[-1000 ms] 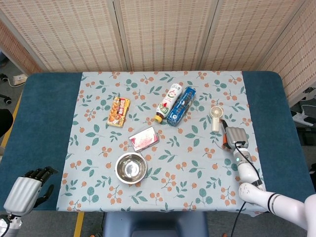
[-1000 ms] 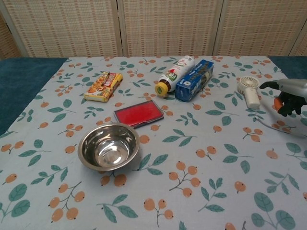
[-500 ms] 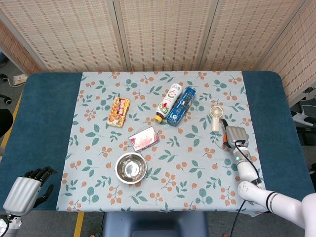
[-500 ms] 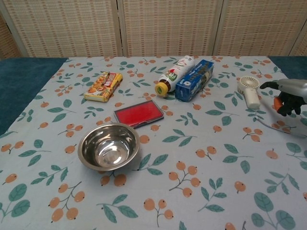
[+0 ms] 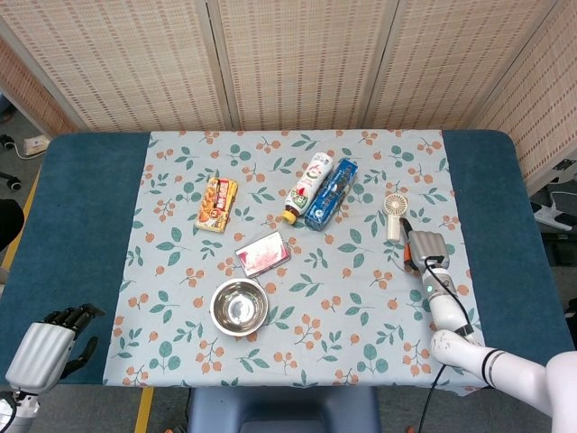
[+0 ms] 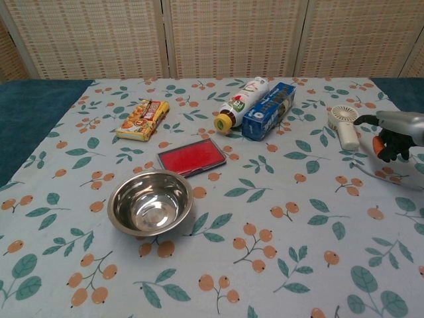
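Observation:
My right hand [image 5: 425, 248] hovers low over the flowered cloth [image 5: 361, 307] near its right edge, just below and right of a small white hand-held fan [image 5: 394, 213]. In the chest view the right hand [image 6: 396, 131] has its dark fingers curled down beside the fan [image 6: 344, 124]. A small orange thing [image 6: 377, 146] shows under the fingers; whether it is held is unclear. My left hand [image 5: 47, 346] hangs off the table's near left corner, fingers loosely bent, thumb apart, holding nothing.
A steel bowl [image 5: 239, 307], a red flat case [image 5: 262, 253], a yellow snack pack [image 5: 217, 204], a lying white bottle [image 5: 308, 184] and a blue box [image 5: 332, 193] are spread over the cloth. Blue table [image 5: 81, 225] borders it; woven screens stand behind.
My right hand has shifted slightly left, closer to the fan. The left hand and the objects on the cloth have not moved.

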{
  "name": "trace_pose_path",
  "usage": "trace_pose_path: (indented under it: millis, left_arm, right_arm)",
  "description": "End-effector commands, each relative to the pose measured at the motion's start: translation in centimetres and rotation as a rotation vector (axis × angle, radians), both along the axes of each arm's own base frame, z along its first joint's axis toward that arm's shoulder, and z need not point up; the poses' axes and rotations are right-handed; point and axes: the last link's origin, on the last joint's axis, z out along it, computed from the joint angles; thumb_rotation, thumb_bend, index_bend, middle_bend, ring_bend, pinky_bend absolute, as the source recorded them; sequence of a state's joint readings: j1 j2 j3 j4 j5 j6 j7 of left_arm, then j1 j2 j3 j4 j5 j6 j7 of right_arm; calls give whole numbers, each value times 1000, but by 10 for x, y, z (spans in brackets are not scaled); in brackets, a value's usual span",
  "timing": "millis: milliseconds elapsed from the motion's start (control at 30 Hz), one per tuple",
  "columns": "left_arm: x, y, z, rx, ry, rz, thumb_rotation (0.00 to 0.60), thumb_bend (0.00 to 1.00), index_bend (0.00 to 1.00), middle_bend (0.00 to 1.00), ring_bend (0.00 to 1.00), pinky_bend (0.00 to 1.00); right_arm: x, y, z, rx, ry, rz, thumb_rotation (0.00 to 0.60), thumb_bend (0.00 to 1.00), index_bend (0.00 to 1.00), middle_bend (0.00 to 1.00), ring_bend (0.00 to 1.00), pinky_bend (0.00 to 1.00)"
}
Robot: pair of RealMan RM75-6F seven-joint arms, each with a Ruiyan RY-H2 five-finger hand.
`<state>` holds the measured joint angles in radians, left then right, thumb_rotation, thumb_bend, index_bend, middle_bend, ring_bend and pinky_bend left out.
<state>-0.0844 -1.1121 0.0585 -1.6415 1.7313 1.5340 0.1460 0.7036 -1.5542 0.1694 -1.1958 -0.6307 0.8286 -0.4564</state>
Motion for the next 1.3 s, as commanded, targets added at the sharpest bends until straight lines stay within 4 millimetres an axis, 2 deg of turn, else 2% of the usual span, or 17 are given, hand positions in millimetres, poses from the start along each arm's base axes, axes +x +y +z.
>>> trace_pose_path:
  millis: [33,733,1300]
  left_arm:
    - [0,0,0,1,-1,-1,600,432,323,312,371,490]
    - [0,-1,1,3,-3,0,600,433,323,313,371,490]
    - [0,-1,1,4,-4,3,600,432,323,313,371,490]
  right_arm:
    - [0,-1,-1,0,-2,0,600,776,4,698,571,577]
    - [7,-4,-6,4,-21,12,600,777,4,698,571,577]
    - [0,-7,-7,9,-28,5,600,777,5,698,571,577]
